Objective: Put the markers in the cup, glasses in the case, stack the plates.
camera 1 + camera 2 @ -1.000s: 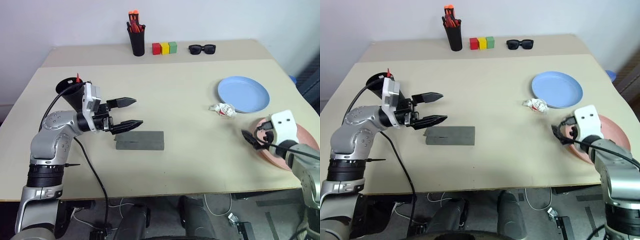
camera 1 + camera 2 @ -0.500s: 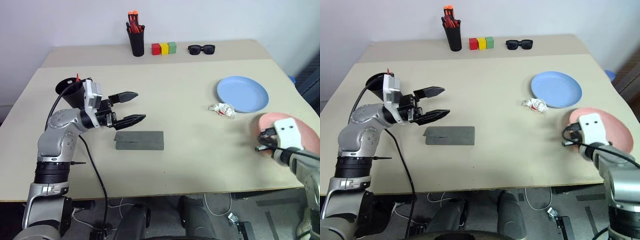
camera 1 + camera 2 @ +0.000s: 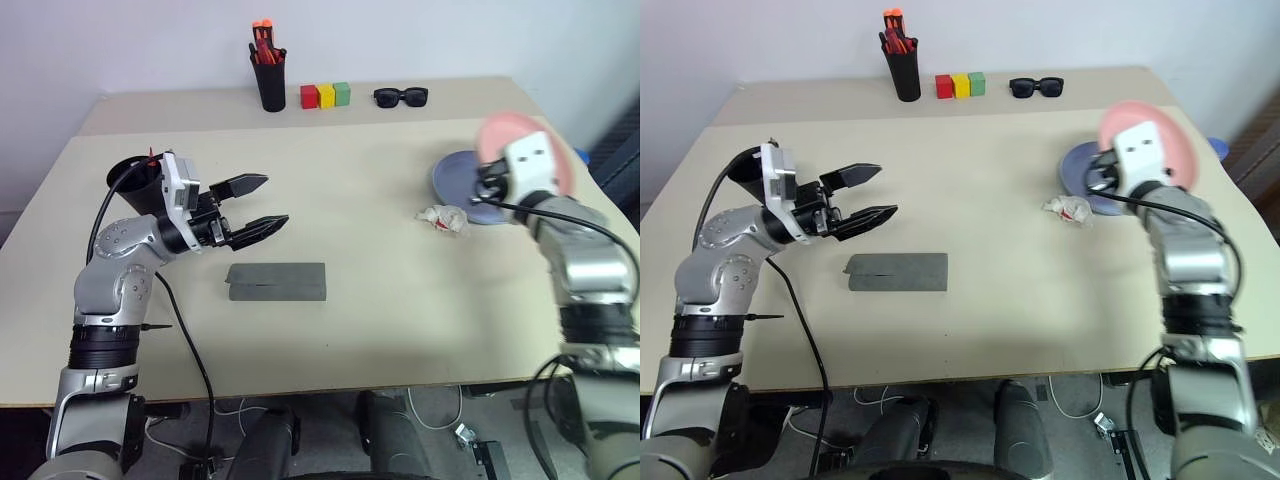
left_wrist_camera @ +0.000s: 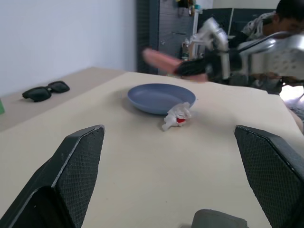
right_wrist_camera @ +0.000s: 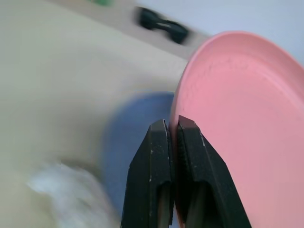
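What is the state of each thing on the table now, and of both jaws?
pink plate: lifted, tilted, above the blue plate
blue plate: flat on the table
case: closed, flat
cup: upright, one marker inside
sunglasses: folded
crumpled wrapper: beside the blue plate
left gripper: jaws open, empty
right gripper: jaws shut on the pink plate's rim

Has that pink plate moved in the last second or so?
Yes. The pink plate has been lifted off the table's near right edge by the right pincer and carried away from the robot, over the blue plate.
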{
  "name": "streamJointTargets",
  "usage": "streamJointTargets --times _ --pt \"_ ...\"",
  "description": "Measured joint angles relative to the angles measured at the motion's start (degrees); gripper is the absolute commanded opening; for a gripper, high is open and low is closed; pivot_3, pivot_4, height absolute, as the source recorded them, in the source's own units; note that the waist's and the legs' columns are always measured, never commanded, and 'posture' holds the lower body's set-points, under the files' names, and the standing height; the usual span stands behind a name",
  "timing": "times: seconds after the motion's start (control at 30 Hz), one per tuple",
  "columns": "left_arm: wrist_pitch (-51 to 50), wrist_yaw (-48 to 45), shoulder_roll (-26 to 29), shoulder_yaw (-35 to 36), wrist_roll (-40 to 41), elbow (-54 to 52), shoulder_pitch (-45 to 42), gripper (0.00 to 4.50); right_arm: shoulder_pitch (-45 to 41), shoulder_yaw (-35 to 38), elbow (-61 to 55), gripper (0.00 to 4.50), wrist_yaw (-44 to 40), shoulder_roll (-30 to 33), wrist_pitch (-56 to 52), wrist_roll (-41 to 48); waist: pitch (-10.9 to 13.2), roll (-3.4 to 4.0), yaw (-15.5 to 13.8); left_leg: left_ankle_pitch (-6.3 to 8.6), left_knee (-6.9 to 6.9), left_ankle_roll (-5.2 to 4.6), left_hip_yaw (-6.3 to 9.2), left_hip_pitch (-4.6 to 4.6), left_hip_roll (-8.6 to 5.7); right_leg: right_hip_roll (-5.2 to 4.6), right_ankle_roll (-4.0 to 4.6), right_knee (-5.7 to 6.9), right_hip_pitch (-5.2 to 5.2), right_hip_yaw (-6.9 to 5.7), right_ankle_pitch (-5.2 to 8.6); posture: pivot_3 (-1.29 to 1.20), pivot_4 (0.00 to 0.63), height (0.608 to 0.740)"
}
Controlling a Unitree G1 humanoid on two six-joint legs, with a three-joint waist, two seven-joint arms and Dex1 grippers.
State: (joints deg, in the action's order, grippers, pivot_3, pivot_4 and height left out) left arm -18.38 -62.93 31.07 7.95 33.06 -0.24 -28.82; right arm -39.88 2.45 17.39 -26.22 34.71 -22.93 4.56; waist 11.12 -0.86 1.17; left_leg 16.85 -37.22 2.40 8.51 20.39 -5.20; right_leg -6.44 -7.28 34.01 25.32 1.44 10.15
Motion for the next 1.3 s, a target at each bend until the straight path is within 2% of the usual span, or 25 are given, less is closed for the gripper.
streamJointTargets --times 0.07,0.1,0.13,0.37,0.57,0.7,0.9,1.0,1.13,1.23,1.3 --pt "-0.45 0.79 0.39 -0.01 0.2 -2.23 0.9 4.5 -2.07 -2.96 4.97 0.05 -1.3 -0.63 3.04 -1.6 0.0 0.0 -0.35 -0.04 0.02 0.08 0.01 0.06 0.0 -0.01 0.0 0.01 0.06 0.0 0.0 0.0 0.15 0.74" --pt "-1.24 1.32 0.94 0.19 0.46 -3.26 1.76 4.5 -2.76 -4.0 7.35 0.65 -2.03 -0.61 4.31 -2.36 0.0 0.0 -0.56 -0.07 0.02 0.13 0.01 0.07 -0.01 -0.02 0.0 0.01 0.06 -0.01 0.0 0.0 0.15 0.74" --pt "-2.13 1.8 1.44 0.4 1.03 -3.7 2.39 4.5 -2.97 -4.29 8.84 0.94 -2.56 -0.61 5.06 -2.81 0.0 0.0 -0.66 -0.07 0.02 0.14 0.01 0.09 -0.01 -0.03 0.0 0.01 0.06 -0.01 0.0 0.0 0.15 0.74" --pt "-5.37 4.79 2.57 2.32 2.99 -7.8 5.43 4.5 -3.61 -4.36 13.8 4.45 -2.96 -0.58 6.1 -4.38 0.01 0.01 0.01 0.01 0.05 0.01 -0.07 0.01 -0.01 -0.03 0.0 0.04 0.06 0.0 -0.01 0.0 0.15 0.74" --pt "-5.39 5.65 2.56 2.31 3.47 -8.25 5.98 4.5 -5.23 -3.38 13.34 4.45 -1.7 -0.85 6.8 -4.3 0.01 0.01 -0.08 0.02 0.03 -0.02 -0.08 0.0 0.01 0.01 0.04 0.05 0.06 0.02 -0.03 0.0 0.15 0.74" --pt "-5.81 5.56 2.65 2.18 3.78 -8.23 5.56 4.5 -4.63 2.08 5.92 4.45 -4.84 -3.27 0.08 3.92 0.01 0.01 -0.13 0.02 0.05 -0.02 -0.08 0.02 0.02 0.0 0.04 0.02 0.06 0.02 -0.03 0.0 0.15 0.74" --pt "-6.07 5.46 2.95 2.17 3.94 -8.08 5.41 4.5 6.78 2.63 -12.63 4.45 -15.41 -1.38 -8.53 12.75 0.0 0.0 -0.5 0.06 -0.02 -0.09 -0.08 0.05 0.0 -0.03 0.01 0.0 0.04 0.02 -0.04 0.0 0.15 0.74" --pt "-6.07 5.46 2.94 2.14 3.94 -8.06 5.42 4.5 9.43 2.59 -13.97 4.45 -15.43 -0.94 -8.98 12.81 0.01 0.01 -0.34 0.05 -0.05 -0.08 -0.12 0.01 0.0 -0.02 0.0 0.02 0.03 0.03 -0.05 0.0 0.15 0.74" --pt "-6.05 5.35 2.54 1.77 3.92 -7.69 5.24 4.5 6.86 3.48 -13.18 4.45 -13.16 -3.94 -8.56 13.37 0.01 0.01 0.31 0.04 -0.03 -0.06 -0.16 -0.06 0.09 0.08 0.06 0.07 0.04 0.06 -0.09 0.0 0.15 0.74" --pt "-6.02 5.2 2.3 1.15 3.88 -7.51 4.0 4.5 1.82 3.23 -7.44 3.63 -10.8 -7.27 -6.59 12.92 0.0 0.01 0.13 0.03 -0.04 -0.04 -0.16 -0.03 0.09 0.08 0.09 0.06 0.04 0.06 -0.1 0.0 0.15 0.74" --pt "-6.0 5.17 2.31 0.8 3.87 -7.52 3.53 4.5 -0.56 2.18 -2.0 2.64 -9.28 -7.95 -4.37 10.93 0.0 0.0 -0.21 0.03 -0.03 -0.04 -0.15 -0.02 0.08 0.07 0.09 0.03 0.04 0.06 -0.1 0.0 0.15 0.74"
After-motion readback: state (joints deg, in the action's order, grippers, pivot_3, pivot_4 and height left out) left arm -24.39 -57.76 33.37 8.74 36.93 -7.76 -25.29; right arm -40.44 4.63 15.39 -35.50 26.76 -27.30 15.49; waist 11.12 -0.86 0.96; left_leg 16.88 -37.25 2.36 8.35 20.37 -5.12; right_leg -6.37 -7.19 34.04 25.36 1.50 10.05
